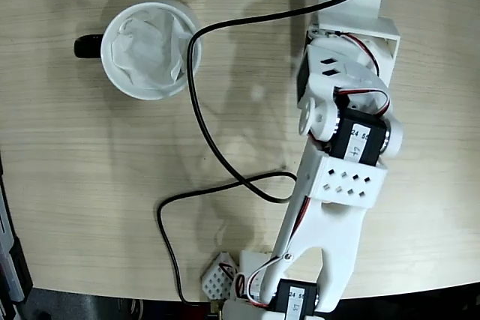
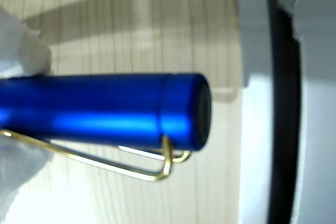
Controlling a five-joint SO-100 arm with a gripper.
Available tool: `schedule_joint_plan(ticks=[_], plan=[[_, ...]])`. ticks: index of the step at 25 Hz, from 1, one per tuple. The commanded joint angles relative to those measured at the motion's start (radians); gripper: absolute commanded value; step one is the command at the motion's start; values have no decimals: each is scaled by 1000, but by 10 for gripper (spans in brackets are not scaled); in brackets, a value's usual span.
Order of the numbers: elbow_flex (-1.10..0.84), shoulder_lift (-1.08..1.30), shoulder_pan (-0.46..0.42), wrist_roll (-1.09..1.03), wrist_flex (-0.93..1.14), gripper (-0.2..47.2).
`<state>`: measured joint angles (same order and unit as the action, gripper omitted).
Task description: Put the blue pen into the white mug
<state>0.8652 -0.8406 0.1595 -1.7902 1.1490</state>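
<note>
From the fixed view overhead, the round white mug (image 1: 150, 49) with its black handle and crumpled paper lining stood empty of any pen, well apart from the white arm's gripper (image 1: 247, 286) up at the view's top edge. In the wrist view, the glossy metallic-blue pen (image 2: 105, 109) filled the frame, seemingly clamped between white fingers (image 2: 21, 56). By my reckoning, picked up; the carry and drop remained.

A pale wooden table (image 1: 90, 185) carries the white mug (image 1: 150, 49) and a black cable (image 1: 202, 121).
</note>
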Motion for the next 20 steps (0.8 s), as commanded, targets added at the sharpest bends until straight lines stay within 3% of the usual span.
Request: schedule_joint_plan(ticks=[1, 10, 16, 20], plan=[[-38, -149, -12, -5, 14, 12], [-5, -327, -92, -3, 14, 11], [87, -500, -173, -3, 8, 10], [216, -627, -225, -2, -107, 9]])
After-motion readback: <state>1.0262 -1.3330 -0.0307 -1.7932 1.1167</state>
